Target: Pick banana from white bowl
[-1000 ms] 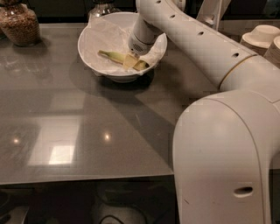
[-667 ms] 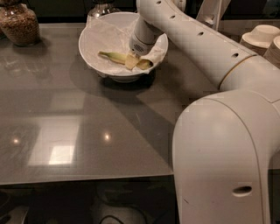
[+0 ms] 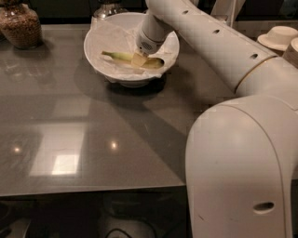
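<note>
The white bowl [image 3: 100, 37], lined with crumpled white paper, stands at the back middle of the grey table. The yellow-green banana [image 3: 122, 56] lies across the bowl's inside, its greenish stem end to the left and its darker tip to the right. My gripper [image 3: 138, 59] reaches down into the bowl from the right, with my white arm stretched over the table. It sits right on the banana's middle, and a cream-coloured finger [image 3: 138, 59] covers part of the fruit. The banana rests on the paper.
A glass jar [image 3: 21, 25] of brown contents stands at the back left. A glass item [image 3: 106, 8] stands behind the bowl. Stacked small cream dishes [image 3: 279, 37] sit at the back right. My large white arm base [image 3: 237, 172] fills the front right.
The gripper stays in the bowl over the banana. The arm and the banana have moved slightly; I see no clear movement of the bowl.
</note>
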You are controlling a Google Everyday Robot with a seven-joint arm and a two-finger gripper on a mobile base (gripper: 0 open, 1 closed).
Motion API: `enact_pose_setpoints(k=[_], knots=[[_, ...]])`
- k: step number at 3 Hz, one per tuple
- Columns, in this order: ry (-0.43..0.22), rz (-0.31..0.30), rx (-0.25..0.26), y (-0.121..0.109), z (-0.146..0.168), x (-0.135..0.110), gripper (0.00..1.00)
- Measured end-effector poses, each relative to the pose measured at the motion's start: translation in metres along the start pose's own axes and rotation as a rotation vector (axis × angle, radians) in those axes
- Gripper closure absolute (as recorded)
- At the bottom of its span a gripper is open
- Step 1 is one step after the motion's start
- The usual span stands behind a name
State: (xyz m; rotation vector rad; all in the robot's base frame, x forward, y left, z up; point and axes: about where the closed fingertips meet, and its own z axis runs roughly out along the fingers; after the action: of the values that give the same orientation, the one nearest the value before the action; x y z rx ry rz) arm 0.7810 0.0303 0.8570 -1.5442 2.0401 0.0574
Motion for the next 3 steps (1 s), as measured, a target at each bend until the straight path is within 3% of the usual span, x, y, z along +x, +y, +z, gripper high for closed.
enact_pose_setpoints(k=[2, 3], knots=[[-0.133, -0.092, 0.005, 0.019, -0.064, -0.026, 1.00], [-0.241, -0.153, 0.017, 0.040, -0.109, -0.027, 1.00]])
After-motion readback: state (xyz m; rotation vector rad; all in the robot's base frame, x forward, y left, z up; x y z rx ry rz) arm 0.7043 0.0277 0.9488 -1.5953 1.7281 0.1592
